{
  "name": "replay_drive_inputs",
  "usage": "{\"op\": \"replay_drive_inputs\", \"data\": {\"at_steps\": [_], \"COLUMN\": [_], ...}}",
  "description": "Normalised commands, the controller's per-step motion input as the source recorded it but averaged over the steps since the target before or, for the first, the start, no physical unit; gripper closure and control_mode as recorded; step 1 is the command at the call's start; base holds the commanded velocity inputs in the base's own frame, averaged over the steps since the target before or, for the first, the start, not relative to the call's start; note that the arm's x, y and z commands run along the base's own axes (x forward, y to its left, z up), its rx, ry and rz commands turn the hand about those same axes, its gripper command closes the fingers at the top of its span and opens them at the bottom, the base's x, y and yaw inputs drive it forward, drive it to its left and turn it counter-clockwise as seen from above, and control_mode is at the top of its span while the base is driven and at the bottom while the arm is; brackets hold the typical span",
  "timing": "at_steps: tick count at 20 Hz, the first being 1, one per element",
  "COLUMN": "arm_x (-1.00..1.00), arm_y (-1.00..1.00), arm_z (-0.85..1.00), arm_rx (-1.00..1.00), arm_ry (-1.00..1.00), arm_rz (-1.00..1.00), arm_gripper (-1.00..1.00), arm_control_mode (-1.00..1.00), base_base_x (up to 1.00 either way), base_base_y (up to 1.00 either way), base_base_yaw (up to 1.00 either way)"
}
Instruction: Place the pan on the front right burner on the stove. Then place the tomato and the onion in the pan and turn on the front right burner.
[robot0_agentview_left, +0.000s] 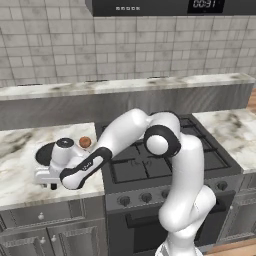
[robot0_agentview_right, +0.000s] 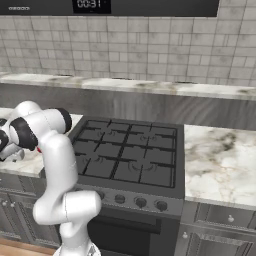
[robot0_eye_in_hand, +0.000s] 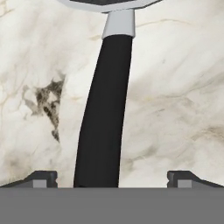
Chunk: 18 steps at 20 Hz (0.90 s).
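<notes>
The pan (robot0_agentview_left: 44, 153) lies on the marble counter left of the stove (robot0_agentview_left: 150, 170), partly covered by my hand. Its long black handle (robot0_eye_in_hand: 107, 109) runs straight up the hand view. My gripper (robot0_eye_in_hand: 113, 179) is open, one fingertip (robot0_eye_in_hand: 41, 178) on each side of the handle and neither touching it. In the left base view the gripper (robot0_agentview_left: 51, 184) hangs low over the counter's front part. The onion (robot0_agentview_left: 85, 142) rests just right of the pan. A red sliver, probably the tomato (robot0_agentview_right: 38, 149), peeks past my arm. The front right burner (robot0_agentview_right: 150, 172) is bare.
A row of round knobs (robot0_agentview_right: 140, 201) lines the stove front. A raised marble ledge (robot0_agentview_left: 125, 86) runs behind the stove and counters, under a tiled wall. More marble counter (robot0_agentview_right: 220, 160) lies right of the stove. My own elbow arches over the stove's left half.
</notes>
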Motion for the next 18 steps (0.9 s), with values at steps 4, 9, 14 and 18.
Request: {"op": "replay_drive_inputs", "data": {"at_steps": [4, 9, 14, 18], "arm_x": [0.00, 0.00, 0.00, 0.00], "arm_y": [0.00, 0.00, 0.00, 0.00], "arm_z": [0.00, 0.00, 0.00, 0.00], "arm_rx": [0.00, 0.00, 0.00, 0.00], "arm_ry": [0.00, 0.00, 0.00, 0.00], "arm_rz": [0.00, 0.00, 0.00, 0.00], "arm_gripper": [-1.00, 1.00, 1.00, 1.00], "arm_control_mode": [-1.00, -1.00, -1.00, -1.00], "base_base_x": [0.00, 0.00, 0.00, 0.00], "base_base_y": [0.00, 0.00, 0.00, 0.00], "base_base_yaw": [0.00, 0.00, 0.00, 0.00]}}
